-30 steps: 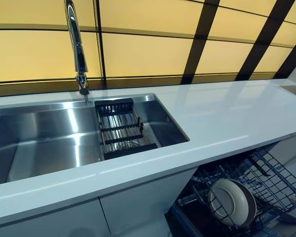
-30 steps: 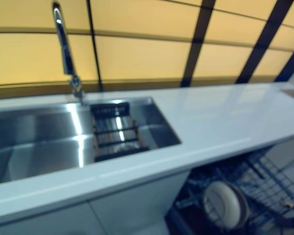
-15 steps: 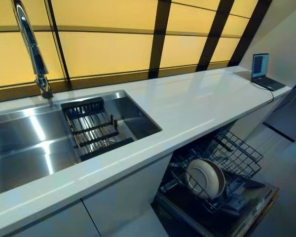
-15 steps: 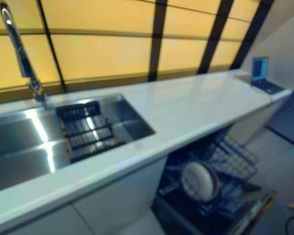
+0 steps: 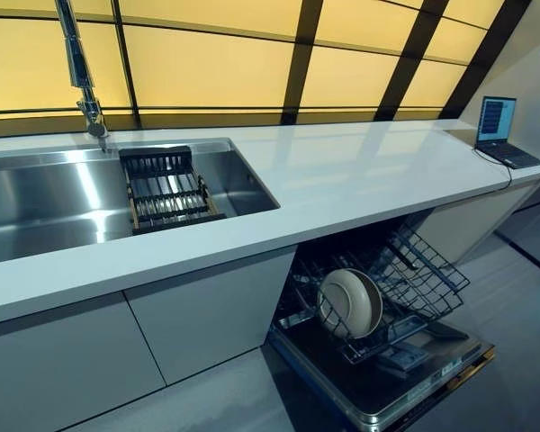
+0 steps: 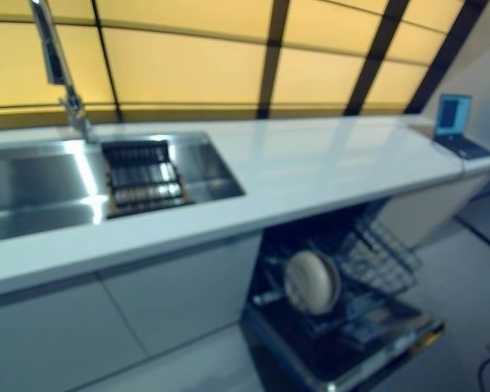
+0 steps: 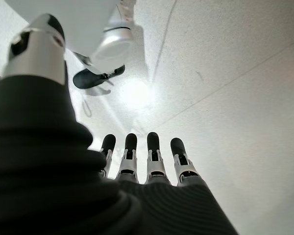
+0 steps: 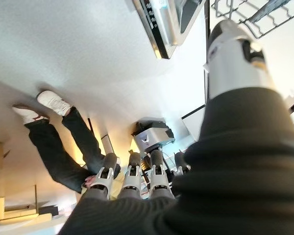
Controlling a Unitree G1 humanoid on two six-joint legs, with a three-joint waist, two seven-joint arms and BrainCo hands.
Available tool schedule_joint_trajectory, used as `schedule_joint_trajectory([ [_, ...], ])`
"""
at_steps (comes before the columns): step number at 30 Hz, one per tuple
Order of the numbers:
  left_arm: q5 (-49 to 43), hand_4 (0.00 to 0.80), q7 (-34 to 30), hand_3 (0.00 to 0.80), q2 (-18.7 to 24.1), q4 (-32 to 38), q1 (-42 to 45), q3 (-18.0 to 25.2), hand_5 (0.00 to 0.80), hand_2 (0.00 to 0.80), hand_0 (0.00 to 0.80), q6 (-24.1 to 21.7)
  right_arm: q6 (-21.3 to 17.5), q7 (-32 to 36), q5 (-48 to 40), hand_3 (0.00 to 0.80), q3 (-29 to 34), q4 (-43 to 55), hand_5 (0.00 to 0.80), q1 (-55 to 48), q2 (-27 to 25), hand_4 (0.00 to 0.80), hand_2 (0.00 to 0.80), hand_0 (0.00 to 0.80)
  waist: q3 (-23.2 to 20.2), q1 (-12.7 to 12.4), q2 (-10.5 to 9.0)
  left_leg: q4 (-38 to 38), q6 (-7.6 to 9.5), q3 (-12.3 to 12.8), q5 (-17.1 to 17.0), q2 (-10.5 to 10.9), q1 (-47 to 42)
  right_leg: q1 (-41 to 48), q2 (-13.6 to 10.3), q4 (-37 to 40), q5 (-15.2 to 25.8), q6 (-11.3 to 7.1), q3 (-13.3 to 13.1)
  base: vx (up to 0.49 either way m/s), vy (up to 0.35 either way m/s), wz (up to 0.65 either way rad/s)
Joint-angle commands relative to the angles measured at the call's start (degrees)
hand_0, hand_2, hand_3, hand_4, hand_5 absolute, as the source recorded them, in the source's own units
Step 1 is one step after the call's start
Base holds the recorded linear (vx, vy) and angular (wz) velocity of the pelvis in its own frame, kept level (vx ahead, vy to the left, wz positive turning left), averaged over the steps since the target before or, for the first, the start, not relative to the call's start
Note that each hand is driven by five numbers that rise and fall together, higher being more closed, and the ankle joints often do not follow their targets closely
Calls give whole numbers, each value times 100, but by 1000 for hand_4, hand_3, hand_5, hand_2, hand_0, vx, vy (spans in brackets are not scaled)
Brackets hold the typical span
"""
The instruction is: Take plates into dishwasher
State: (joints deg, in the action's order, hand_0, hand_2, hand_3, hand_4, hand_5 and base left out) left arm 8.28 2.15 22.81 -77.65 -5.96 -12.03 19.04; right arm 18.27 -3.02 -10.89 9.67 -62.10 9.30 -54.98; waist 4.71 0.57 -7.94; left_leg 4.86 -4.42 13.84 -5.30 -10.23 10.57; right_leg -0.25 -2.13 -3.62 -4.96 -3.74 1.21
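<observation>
White counter (image 5: 360, 180) runs across the head views, yellow panelled wall behind it. Steel sink (image 5: 45, 193) set into the counter at about 9 o'clock, tall tap (image 5: 79, 67) at its back edge, dark slatted drain rack (image 5: 166, 191) sitting in the sink's right end. Open laptop (image 5: 499, 135) on the counter's far end, near 3 o'clock.

Dishwasher (image 5: 387, 378) below the counter at roughly 5 o'clock, door dropped open, wire rack (image 5: 423, 279) pulled out over it. One plate (image 5: 351, 303), pale with a darker rim, stands on edge in the near-left part of that rack. No other plate to be made out on the counter or in the sink.

Neither hand shows in the head views. Left hand (image 7: 152, 156): fingers straight and side by side, thumb apart, nothing in it, pale floor beyond. Right hand (image 8: 132, 176): fingers likewise extended and relaxed, holding nothing. Past the right hand, an edge of the dishwasher door and a corner of the wire rack; also a person's legs (image 8: 63, 142) in dark trousers with white shoes.
</observation>
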Motion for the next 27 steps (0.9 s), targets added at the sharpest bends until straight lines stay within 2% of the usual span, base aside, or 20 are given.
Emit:
schedule_joint_trajectory([
  [1,99,0,21,0,64,-191,156,351,0,0,0,56,-144,72,166,0,130,98,0,281,-573,0,0,0,81,-299,119,-755,218,-36,-560,404,558,1144,373,-226,-328,58,-329,-169,-150,-3],
  [2,144,0,-2,0,68,-275,396,449,0,0,0,-21,-118,200,243,0,67,26,0,426,-681,0,0,0,132,-394,190,-904,128,-91,-602,343,707,1142,473,-239,-451,177,-315,-144,-136,0],
  [4,162,0,-69,0,79,-323,653,611,0,0,0,-46,-72,308,353,0,51,-20,0,557,-780,0,0,0,229,-481,257,-985,23,-84,-708,227,1009,1154,592,-248,-504,306,-341,-129,-91,2],
  [5,142,0,-95,0,68,-353,772,698,0,0,0,-83,-61,319,363,0,30,-31,0,626,-814,0,0,0,284,-527,285,-985,-17,-165,-783,175,1160,1154,641,-249,-494,352,-367,-214,-98,6],
  [6,150,0,-46,0,48,-386,836,811,0,0,0,-114,-85,301,269,0,-21,-34,0,667,-803,0,0,0,353,-559,335,-935,-45,-320,-903,216,1170,1134,731,-244,-461,394,-428,-187,-79,12],
  [7,144,0,-45,0,42,-392,841,825,0,0,0,-119,-84,283,252,0,-37,-31,0,673,-790,0,0,0,367,-558,343,-917,-47,-357,-901,229,1147,1134,735,-243,-450,397,-417,-237,-77,25],
  [8,196,0,-22,0,40,-421,862,886,0,0,0,-158,-52,200,177,0,-123,10,0,717,-682,0,0,0,424,-529,312,-809,-5,-509,-774,358,925,1089,649,-199,-375,383,-313,-374,-61,27],
  [9,295,0,6,0,35,-376,803,953,0,0,0,-145,67,159,-110,0,-145,125,0,702,-577,0,0,0,445,-421,327,-210,-27,-418,-796,293,640,963,562,-6,-152,388,-75,-388,-61,20],
  [10,293,0,7,0,35,-369,790,956,0,0,0,-139,83,137,-150,0,-137,133,0,693,-567,0,0,0,441,-409,338,-90,-31,-402,-793,263,645,940,568,20,-113,395,-44,-374,-59,23],
  [11,304,0,21,0,31,-343,734,965,0,0,0,-129,89,86,-286,0,-107,152,0,641,-502,0,0,0,452,-331,307,296,-29,-344,-709,245,564,896,487,83,-45,404,113,-338,-26,62],
  [12,352,0,96,0,3,-338,584,942,0,0,0,-181,5,-99,-517,0,-20,118,0,491,-268,0,0,0,421,-190,201,704,105,-383,-186,334,326,750,278,193,152,362,322,-435,-13,73],
  [14,397,0,187,0,-55,-302,397,891,0,0,0,-240,-137,-94,-562,0,136,10,0,286,-43,0,0,0,324,20,68,1193,253,-460,368,550,-178,511,75,379,461,305,471,-394,15,72],
  [17,307,0,178,0,-63,-273,205,849,0,0,0,-307,-143,11,-647,0,297,-35,0,41,43,0,0,0,192,276,48,1648,263,-486,557,624,-606,308,26,427,609,318,505,-223,53,86],
  [18,207,0,139,0,-62,-223,100,801,0,0,0,-372,-136,87,-690,0,415,23,0,-151,125,0,0,0,65,422,186,1234,246,-787,713,706,-1081,97,101,277,626,289,573,-179,179,78],
  [19,259,0,110,0,-60,-178,53,707,0,0,0,-371,-134,126,-681,0,467,64,0,-238,146,0,0,0,28,517,347,548,236,-960,914,792,-1614,-52,195,134,618,265,672,-227,230,74],
  [21,333,0,72,0,-121,-156,-181,470,0,0,0,-488,-143,50,-890,0,505,31,0,-329,279,0,0,0,50,615,524,-637,295,-1239,954,1082,-1957,-464,290,-164,687,190,872,-226,162,71],
  [24,431,0,96,0,-213,-164,-318,327,0,0,0,-640,-86,-15,-1013,0,448,-71,0,-246,319,0,0,0,84,621,506,-901,369,-1375,849,1241,-1920,-585,323,-85,853,102,822,-200,71,60],
  [27,442,0,80,0,-261,-223,-315,226,0,0,0,-854,-52,-6,-994,0,353,-314,0,-35,213,0,0,0,70,569,461,-941,440,-1419,840,1339,-1867,-587,315,166,1044,29,762,-222,102,-16],
])
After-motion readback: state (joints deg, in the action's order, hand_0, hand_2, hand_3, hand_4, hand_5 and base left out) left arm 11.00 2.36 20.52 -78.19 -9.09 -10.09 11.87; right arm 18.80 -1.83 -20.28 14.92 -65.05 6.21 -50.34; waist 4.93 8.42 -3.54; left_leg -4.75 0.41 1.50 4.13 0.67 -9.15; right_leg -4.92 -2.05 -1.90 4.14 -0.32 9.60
